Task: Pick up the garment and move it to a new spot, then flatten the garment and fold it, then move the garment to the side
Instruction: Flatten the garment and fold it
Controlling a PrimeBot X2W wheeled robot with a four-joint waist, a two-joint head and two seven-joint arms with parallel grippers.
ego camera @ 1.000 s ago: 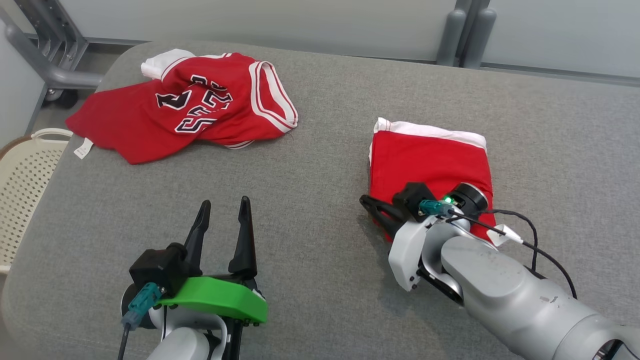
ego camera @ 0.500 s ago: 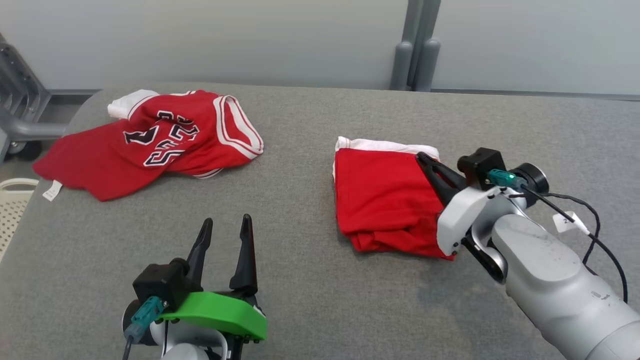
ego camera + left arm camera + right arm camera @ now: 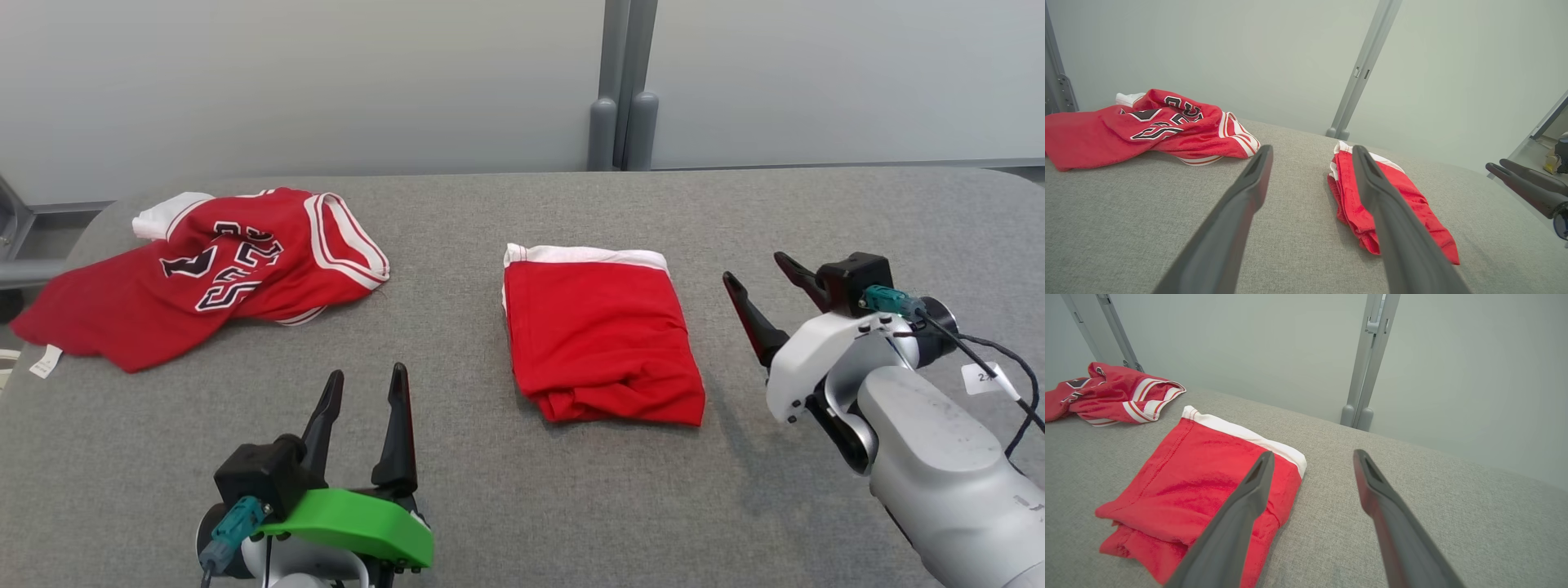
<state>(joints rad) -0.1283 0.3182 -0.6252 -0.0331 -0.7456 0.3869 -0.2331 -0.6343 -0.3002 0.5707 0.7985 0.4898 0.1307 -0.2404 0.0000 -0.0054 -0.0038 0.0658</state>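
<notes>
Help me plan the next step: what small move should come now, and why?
Probably reach the right end effector down to the right edge of the folded garment. The folded garment lies neat, and the right end effector is open and apart from it. The jersey lies unfolded at the left, nearer the open left end effector.

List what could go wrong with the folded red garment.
The folded garment has a bunched near edge, so a push or one-sided pinch may undo the fold. The right gripper, fingers open, hangs beside its right edge and could snag it. Moving it left risks hitting the crumpled jersey.
</notes>
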